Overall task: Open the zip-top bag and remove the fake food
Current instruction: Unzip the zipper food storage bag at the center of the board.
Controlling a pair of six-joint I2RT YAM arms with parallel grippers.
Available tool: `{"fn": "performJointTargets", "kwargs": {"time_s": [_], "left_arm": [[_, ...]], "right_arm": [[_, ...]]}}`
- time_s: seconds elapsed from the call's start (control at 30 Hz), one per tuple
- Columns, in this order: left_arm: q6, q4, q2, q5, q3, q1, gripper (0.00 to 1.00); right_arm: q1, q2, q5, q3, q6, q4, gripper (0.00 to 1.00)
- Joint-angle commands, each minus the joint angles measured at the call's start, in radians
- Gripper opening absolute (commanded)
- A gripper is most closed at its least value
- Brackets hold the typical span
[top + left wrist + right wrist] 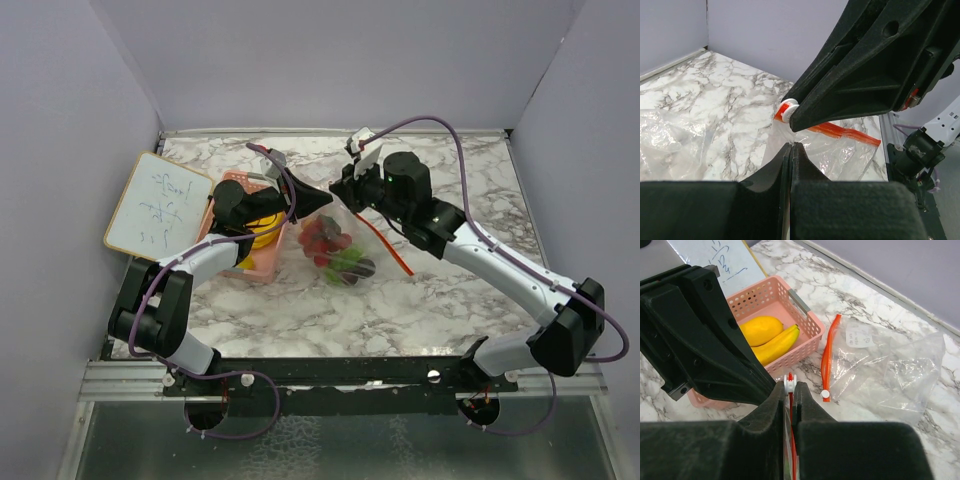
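The clear zip-top bag (340, 245) hangs over mid-table with fake food inside: red strawberries (320, 236), a green piece (346, 257) and a dark purple piece (361, 268). A yellow lemon (761, 329) and banana (778, 343) lie in the pink basket (807, 325). My left gripper (791, 146) is shut on the bag's clear top edge. My right gripper (790, 386) is shut on the white slider (790, 383) of the red zip strip (840, 132). The two grippers meet tip to tip above the bag (332, 196).
A white board (158, 205) leans at the far left beside the basket (262, 265). An empty clear bag (890, 365) with an orange zip (828, 352) lies on the marble behind. Grey walls close in the back and sides.
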Motion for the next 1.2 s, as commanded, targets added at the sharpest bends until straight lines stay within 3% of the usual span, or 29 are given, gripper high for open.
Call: {"fn": "performJointTargets", "kwargs": {"time_s": [0.0, 1.17], "left_arm": [[0.019, 0.009, -0.033, -0.020, 0.011, -0.003, 0.00], [0.041, -0.090, -0.106, -0.257, 0.075, 0.022, 0.00]], "right_arm": [[0.005, -0.043, 0.031, -0.010, -0.001, 0.019, 0.02], [0.004, -0.145, 0.025, -0.157, 0.052, 0.008, 0.02]]}}
